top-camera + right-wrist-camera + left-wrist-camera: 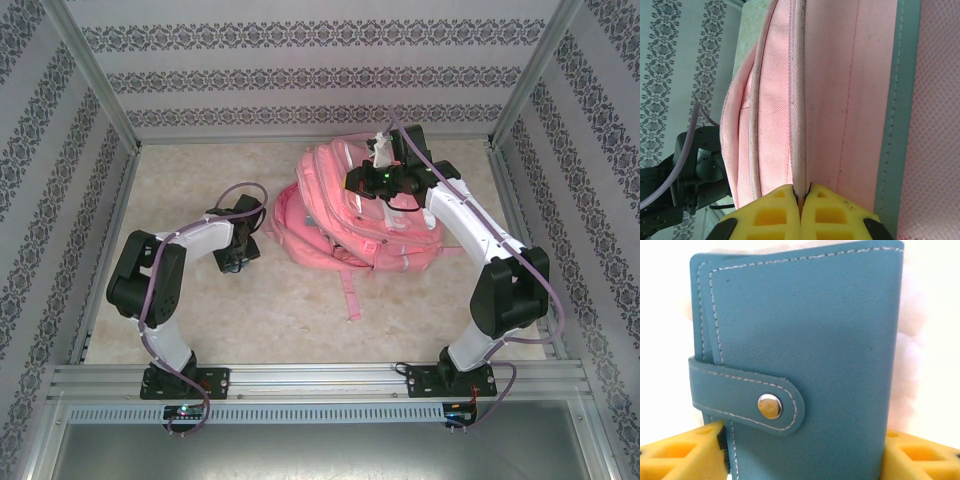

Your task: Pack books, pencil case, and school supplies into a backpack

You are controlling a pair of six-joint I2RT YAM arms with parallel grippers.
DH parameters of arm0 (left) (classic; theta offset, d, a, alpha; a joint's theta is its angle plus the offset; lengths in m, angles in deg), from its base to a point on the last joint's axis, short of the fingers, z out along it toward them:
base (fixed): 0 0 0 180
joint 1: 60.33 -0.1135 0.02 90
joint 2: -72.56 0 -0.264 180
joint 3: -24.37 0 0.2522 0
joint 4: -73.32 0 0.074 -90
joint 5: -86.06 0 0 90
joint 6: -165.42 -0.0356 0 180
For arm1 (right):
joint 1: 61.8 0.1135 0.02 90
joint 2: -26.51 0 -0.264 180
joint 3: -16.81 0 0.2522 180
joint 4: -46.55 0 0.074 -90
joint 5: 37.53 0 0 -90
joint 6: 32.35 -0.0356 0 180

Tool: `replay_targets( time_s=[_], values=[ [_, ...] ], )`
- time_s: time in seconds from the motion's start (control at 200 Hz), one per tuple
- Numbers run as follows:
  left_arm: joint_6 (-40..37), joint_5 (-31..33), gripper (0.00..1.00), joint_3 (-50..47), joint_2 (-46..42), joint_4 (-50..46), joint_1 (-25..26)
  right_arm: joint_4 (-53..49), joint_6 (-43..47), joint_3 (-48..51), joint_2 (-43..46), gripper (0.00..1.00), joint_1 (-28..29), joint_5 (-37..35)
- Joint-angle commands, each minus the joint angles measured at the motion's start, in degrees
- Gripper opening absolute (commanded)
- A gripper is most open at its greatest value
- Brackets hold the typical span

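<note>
Right wrist: right pincer pinching pink backpack seam; contents hidden.

High view looking down from near side, wrist views close-up (right also sees backpack)

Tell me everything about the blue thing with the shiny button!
The blue case looks like soft teal leather with white stitching along its edges. A strap wraps from the left edge across the front and shuts with a round silver snap. The case is closed and stands upright in the left wrist view, between the left gripper's two yellow fingers, which are closing in on its sides.
</note>
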Motion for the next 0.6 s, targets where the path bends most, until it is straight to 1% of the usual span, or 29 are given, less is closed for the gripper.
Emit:
replay_targets(
  time_s=[0.0,0.065,0.075,0.1,0.12,0.15,0.175,0.24,0.32,0.415,0.595],
  values=[
    [0.1,1.9,0.53,-0.8,-2.7,-3.4,-0.6,2.0,0.8,-2.0,0.4,0.0,1.1,2.4],
    [0.2,1.6,0.49,-0.6,-3.9,-3.7,-0.6,1.9,1.0,-2.1,0.4,0.0,1.1,2.4],
    [0.2,1.5,0.48,-0.6,-4.0,-3.8,-0.5,1.9,1.0,-2.2,0.4,0.0,1.1,2.4],
    [0.2,1.3,0.39,-0.7,-4.4,-3.8,-0.5,1.8,1.0,-2.3,0.5,0.0,1.1,2.4],
    [0.3,1.2,0.34,-0.6,-4.7,-3.8,-0.5,1.7,1.1,-2.4,0.5,0.0,1.1,2.3],
    [0.3,0.9,0.31,-0.6,-5.3,-3.8,-0.5,1.7,1.1,-2.5,0.5,0.0,1.0,2.3],
    [0.3,0.6,0.32,-0.7,-5.7,-3.8,-0.4,1.6,1.2,-2.7,0.5,0.0,0.9,2.2],
    [0.4,0.2,0.41,-0.3,-6.4,-4.0,-0.2,1.5,1.1,-3.0,0.6,0.0,0.7,2.2],
    [0.3,-0.7,0.39,0.2,-7.1,-4.1,0.1,1.3,1.1,-3.4,0.4,0.0,0.7,2.2],
    [0.4,-2.8,0.41,1.3,-8.0,-3.9,0.7,1.1,1.1,-3.8,0.4,0.0,0.5,2.3],
    [1.4,-7.3,0.42,5.0,-10.3,-2.5,3.2,1.9,-0.2,-4.2,1.1,0.0,-1.6,3.7]
  ],
)
